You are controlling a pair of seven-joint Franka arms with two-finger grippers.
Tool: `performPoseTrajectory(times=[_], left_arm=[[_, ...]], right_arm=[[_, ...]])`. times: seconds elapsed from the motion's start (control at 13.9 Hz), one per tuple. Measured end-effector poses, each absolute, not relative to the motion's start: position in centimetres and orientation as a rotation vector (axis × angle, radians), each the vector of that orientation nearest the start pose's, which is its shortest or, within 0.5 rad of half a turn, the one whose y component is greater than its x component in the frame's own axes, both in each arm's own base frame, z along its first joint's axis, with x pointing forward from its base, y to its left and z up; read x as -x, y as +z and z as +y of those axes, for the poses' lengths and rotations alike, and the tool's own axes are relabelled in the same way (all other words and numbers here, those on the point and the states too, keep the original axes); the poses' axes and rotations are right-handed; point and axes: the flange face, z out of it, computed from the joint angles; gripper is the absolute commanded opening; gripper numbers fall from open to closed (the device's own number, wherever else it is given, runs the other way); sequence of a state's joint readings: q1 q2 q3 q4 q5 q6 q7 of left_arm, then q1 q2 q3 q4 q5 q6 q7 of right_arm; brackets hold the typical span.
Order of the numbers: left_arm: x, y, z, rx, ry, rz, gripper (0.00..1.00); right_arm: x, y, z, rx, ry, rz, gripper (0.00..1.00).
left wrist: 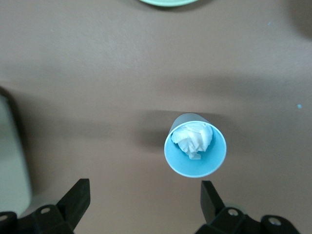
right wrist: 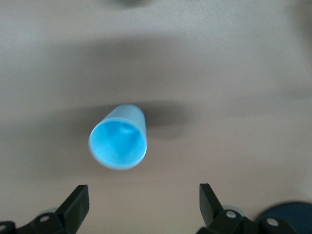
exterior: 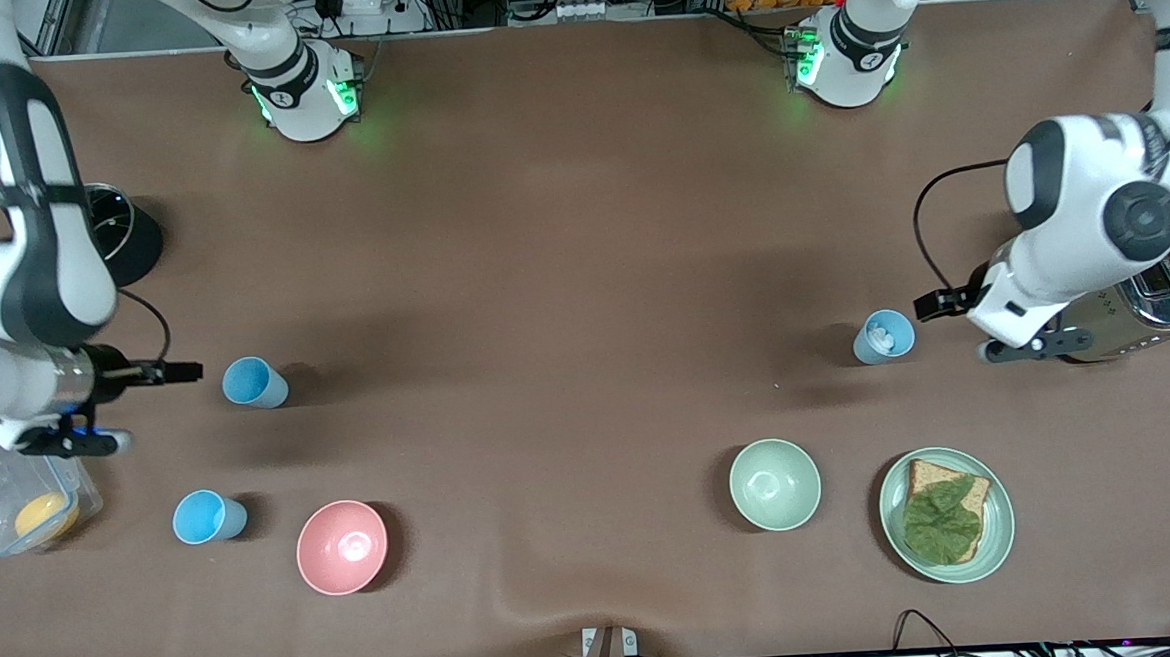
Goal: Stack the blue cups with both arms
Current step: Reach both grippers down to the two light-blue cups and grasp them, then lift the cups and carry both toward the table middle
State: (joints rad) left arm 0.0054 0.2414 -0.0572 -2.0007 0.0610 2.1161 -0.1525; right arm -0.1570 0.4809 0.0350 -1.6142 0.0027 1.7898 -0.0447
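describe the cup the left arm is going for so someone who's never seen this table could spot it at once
Start at the silver toaster at the left arm's end of the table. Beside it, toward the table's middle, the left gripper hangs with fingers open next to a small pale grey-blue cup. Unlike the two brighter blue cups near the right arm's end, it has a crumpled white bit inside.

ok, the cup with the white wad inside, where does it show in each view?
Front view: the grey-blue cup stands upright at the left arm's end of the table, beside the left gripper.
Left wrist view: same cup, just beyond the tip of the right-hand finger.
Right wrist view: not in it.
Shared landmark: the white wad inside it.
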Motion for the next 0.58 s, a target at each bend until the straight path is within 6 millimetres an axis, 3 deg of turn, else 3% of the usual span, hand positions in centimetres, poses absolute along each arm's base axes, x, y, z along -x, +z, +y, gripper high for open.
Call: performPoseTrajectory(times=[0.14,0.29,0.5,0.58], left_arm=[[-58.0,30.4,-2.7,3.087,0.203,-0.099,1.00],[-57.7,28.7,-2.9,3.092,0.193,-0.093,0.95],[-57.6,26.3,-3.1,3.099,0.174,-0.086,0.77],[-57.6,25.4,-3.1,3.101,0.171,-0.085,0.62]], right_arm=[[-64.2,28.5,-8.4,3.057,0.466,0.131,1.00],[-63.9,26.0,-8.3,3.052,0.483,0.131,1.00],[-63.4,24.1,-8.1,3.043,0.519,0.126,1.00],[-63.3,23.4,-8.0,3.039,0.534,0.125,1.00]])
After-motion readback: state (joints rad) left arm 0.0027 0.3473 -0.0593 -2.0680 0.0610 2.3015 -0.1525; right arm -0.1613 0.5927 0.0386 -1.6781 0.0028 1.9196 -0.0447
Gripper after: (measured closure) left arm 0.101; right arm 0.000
